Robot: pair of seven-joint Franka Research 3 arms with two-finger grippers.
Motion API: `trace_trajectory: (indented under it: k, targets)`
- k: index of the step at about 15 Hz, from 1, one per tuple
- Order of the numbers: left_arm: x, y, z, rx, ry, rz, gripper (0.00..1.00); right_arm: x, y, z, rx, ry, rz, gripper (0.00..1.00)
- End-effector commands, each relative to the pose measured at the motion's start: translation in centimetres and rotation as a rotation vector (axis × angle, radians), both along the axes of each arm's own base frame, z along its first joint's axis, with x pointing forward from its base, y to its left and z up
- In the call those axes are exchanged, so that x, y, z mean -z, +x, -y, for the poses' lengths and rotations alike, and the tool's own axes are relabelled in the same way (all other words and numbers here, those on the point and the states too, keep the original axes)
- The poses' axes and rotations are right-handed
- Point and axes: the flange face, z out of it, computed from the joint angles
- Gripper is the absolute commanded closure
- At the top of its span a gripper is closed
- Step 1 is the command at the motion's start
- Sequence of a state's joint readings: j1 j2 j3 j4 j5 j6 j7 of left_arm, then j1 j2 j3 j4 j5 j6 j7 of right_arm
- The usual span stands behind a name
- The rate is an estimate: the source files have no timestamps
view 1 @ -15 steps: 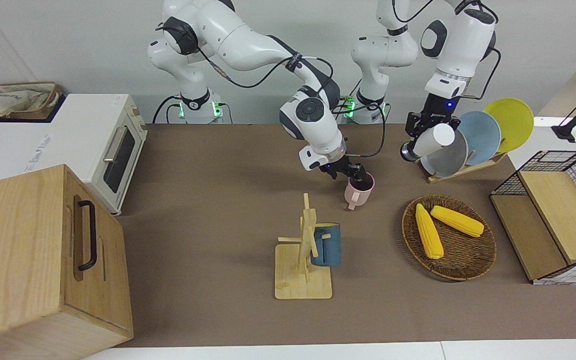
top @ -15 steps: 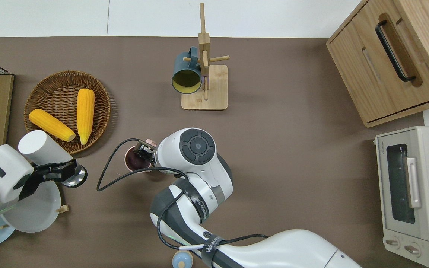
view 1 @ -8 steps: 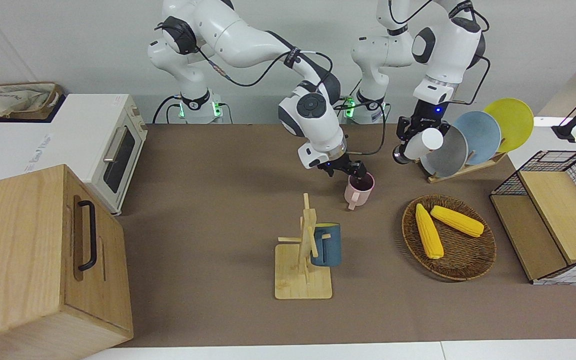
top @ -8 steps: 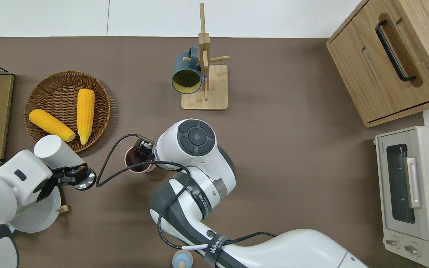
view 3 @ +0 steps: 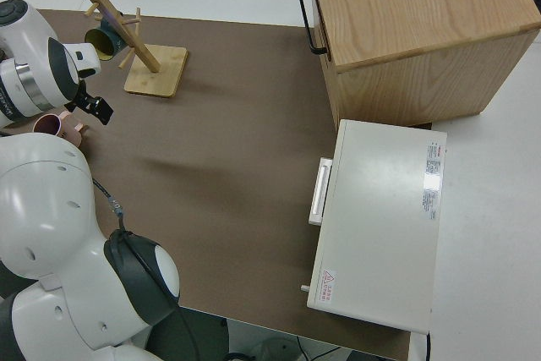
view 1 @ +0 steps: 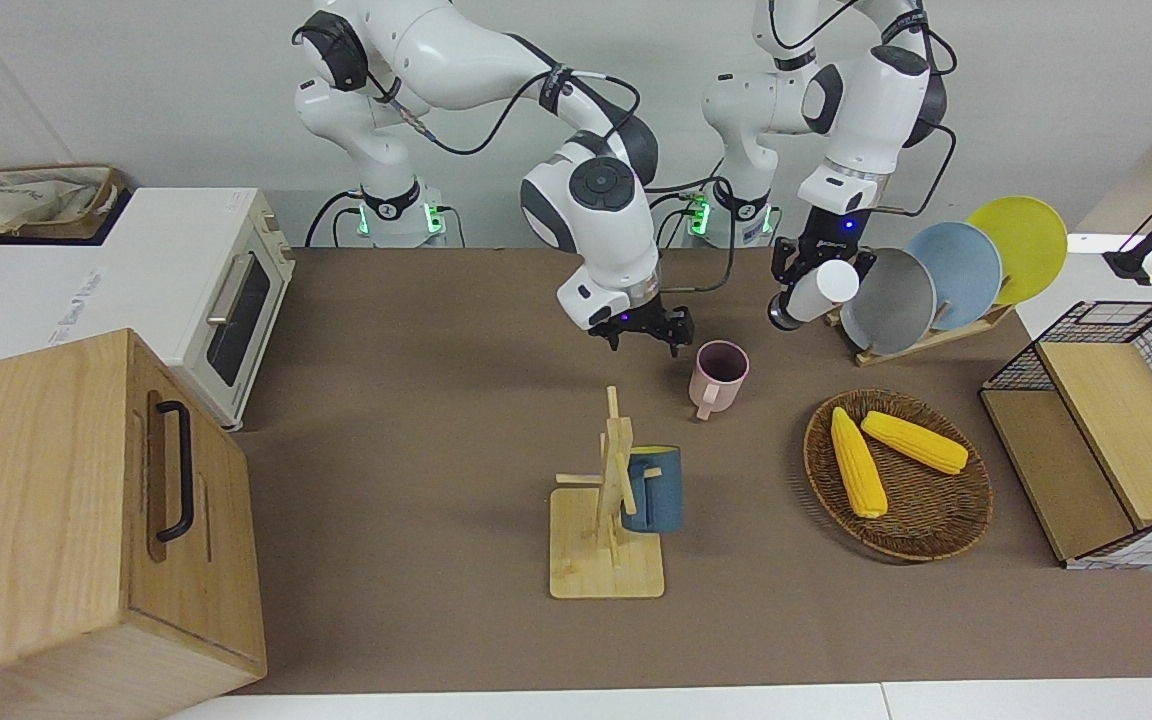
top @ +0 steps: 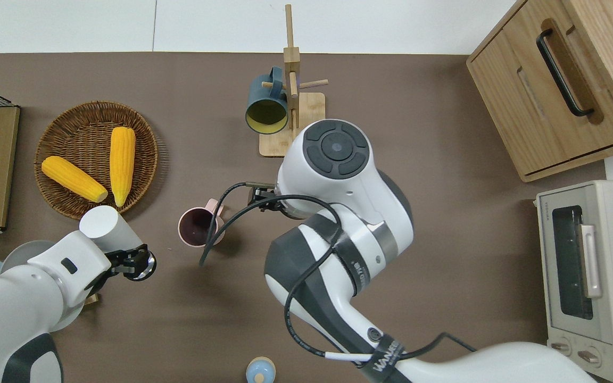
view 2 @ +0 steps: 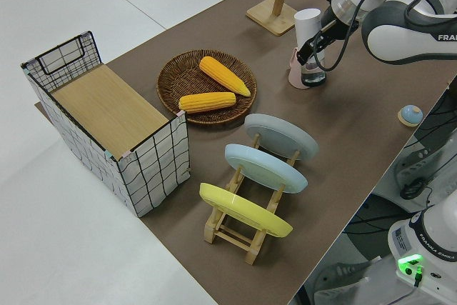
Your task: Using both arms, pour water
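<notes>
The right arm (view 1: pixel 496 70) reaches out over the brown table (view 1: pixel 416 330); its right gripper (view 1: pixel 648 337) hangs empty with the fingers apart, over bare table beside the pink mug (view 1: pixel 719 376), toward the right arm's end; the left arm (view 1: pixel 861 90) carries the left gripper (top: pixel 132 260), clamped on a tilted white bottle (top: pixel 105 227) with a clear end, up over the table close by the mug; the mug stands upright, free of both grippers, nearer the robots than the mug tree (view 1: pixel 608 500) with its blue mug (view 1: pixel 654 488).

Bright, even light is falling from above, casting soft, short shadows on the brown worktop (view 1: pixel 416 420), with everything staying sharp.
</notes>
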State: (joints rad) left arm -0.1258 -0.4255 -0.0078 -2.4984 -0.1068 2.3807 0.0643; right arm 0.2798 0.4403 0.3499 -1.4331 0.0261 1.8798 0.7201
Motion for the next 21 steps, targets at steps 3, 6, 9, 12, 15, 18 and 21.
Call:
trace_trajectory:
  k: [3, 6, 9, 12, 15, 18, 21]
  targets:
    - [-0.3, -3.2, 2.6, 0.044, -0.017, 0.023, 1.0, -4.7, 2.3, 11.4, -0.248, -0.098, 0.035, 0.015]
    - [0.3, -3.8, 4.1, 0.065, -0.044, 0.006, 1.0, -5.5, 3.5, 17.3, -0.346, -0.13, 0.036, 0.015]
    - [0.6, -4.3, 5.5, 0.072, -0.047, -0.005, 1.0, -5.7, 4.5, 23.1, -0.368, -0.152, 0.018, 0.015]
    - [1.1, -4.5, 6.6, 0.086, -0.058, -0.02, 1.0, -6.9, 4.5, 27.7, -0.35, -0.166, 0.023, 0.015]
    - [1.8, -4.3, 6.9, 0.089, -0.055, -0.039, 1.0, -8.0, 3.9, 31.5, -0.315, -0.158, -0.001, 0.015]
    - [3.1, -4.0, 7.5, 0.098, -0.046, -0.075, 1.0, -10.3, 2.6, 34.1, -0.278, -0.16, -0.013, 0.015]
    - [4.3, -3.5, 7.7, 0.102, -0.038, -0.107, 1.0, -12.1, 1.4, 34.5, -0.273, -0.169, -0.013, 0.015]
